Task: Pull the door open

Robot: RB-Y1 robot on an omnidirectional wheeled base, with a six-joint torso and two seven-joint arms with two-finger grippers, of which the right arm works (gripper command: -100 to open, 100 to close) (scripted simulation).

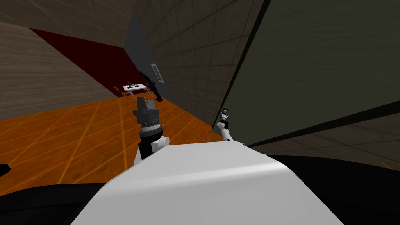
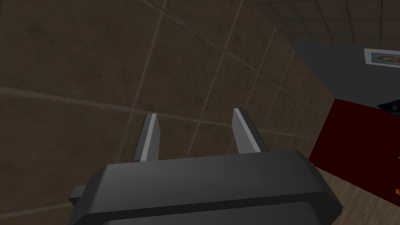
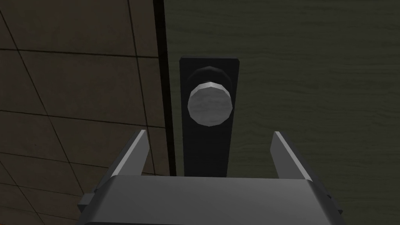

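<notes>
Faceted grey knob [image 3: 208,103], dark oblong plate [image 3: 208,156]

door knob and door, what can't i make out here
Knob plate: lower end hidden behind the body of the right gripper, right wrist view.
Door: hinge side cut off by the picture's edge, right wrist view.
Far table: things on it too small to tell, head view.
Wall picture: cut off by the edge, left wrist view.

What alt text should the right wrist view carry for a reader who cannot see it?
The right gripper, fingers open, points at a round grey door knob on a black backplate, with the knob beyond the fingertips and not yet grasped. The knob sits near the edge of a dark greenish door, with a brown tiled wall beside it.
</notes>
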